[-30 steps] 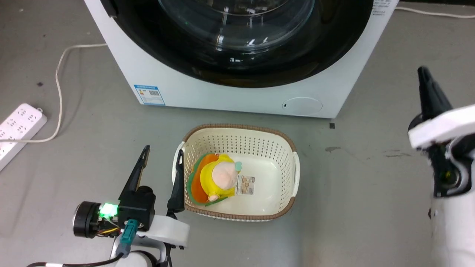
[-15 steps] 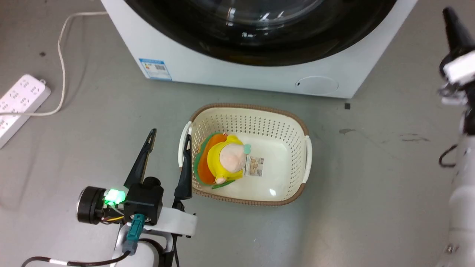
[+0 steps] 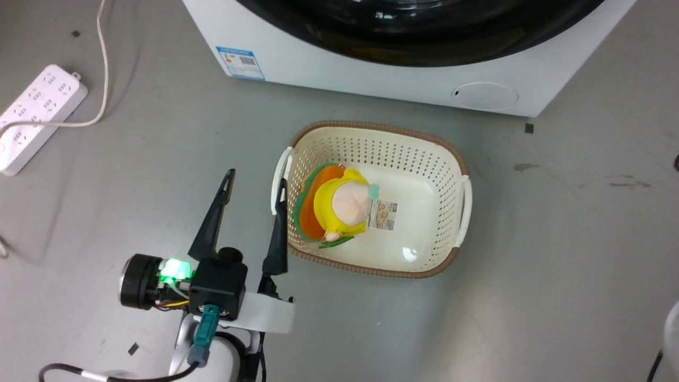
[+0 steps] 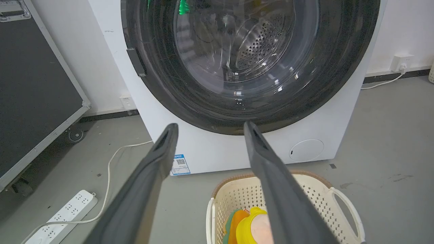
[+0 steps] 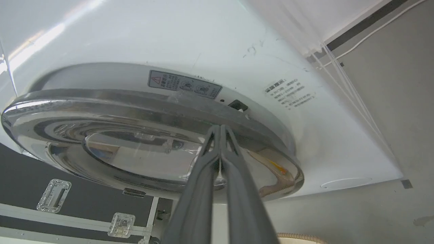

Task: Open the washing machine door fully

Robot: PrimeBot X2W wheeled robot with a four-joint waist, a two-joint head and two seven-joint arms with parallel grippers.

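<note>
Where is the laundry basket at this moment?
In the head view, the laundry basket sits on the floor just in front of the washing machine, with the open left gripper at the basket's left rim.

In the head view the washing machine door [image 3: 424, 32] is cut off at 12 o'clock and the power strip [image 3: 37, 114] at 9 o'clock; print on the sticker [image 3: 241, 55] is too small to read. In the left wrist view one finger [image 4: 281, 193] of the left end effector [image 4: 210, 126] hides part of the plush toy [image 4: 245, 230] at 6 o'clock.
</note>
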